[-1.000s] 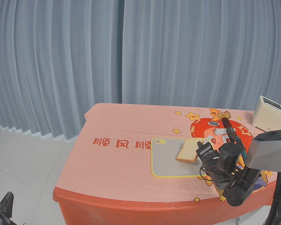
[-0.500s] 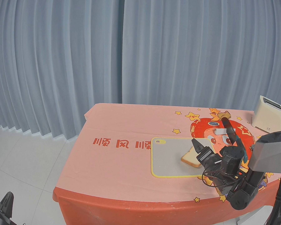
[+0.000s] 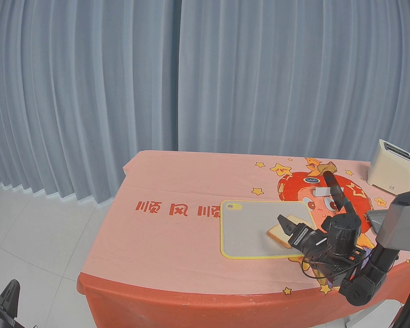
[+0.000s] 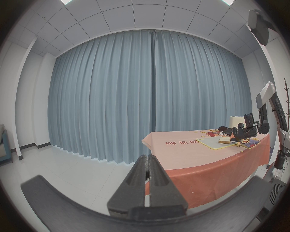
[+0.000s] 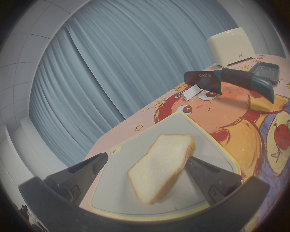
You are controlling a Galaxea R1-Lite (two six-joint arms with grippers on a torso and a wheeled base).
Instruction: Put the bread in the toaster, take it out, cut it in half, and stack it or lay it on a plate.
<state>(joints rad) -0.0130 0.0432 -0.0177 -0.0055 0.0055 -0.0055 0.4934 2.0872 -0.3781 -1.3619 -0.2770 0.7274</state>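
Note:
A slice of white bread (image 3: 276,235) (image 5: 161,166) lies on the right part of the grey, yellow-rimmed cutting board (image 3: 245,228) (image 5: 181,124). My right gripper (image 3: 287,228) (image 5: 145,160) is low over the board, open wide, with the slice between its fingers; one edge of the slice looks propped on a finger (image 5: 211,178). The cream toaster (image 3: 394,166) (image 5: 231,46) stands at the table's far right. My left gripper (image 4: 147,169) is shut on nothing, down beside the table's left end.
A knife (image 3: 338,192) (image 5: 229,80) with a black blade and a teal handle lies on the cloth behind the board. A dark rectangular tray (image 5: 265,71) sits to the right, near the toaster. The left half of the pink tablecloth (image 3: 176,188) is bare.
The right gripper let go of the bread, which dropped from a raised tilt onto the board. The gripper then sank and drew back toward the table's front edge.

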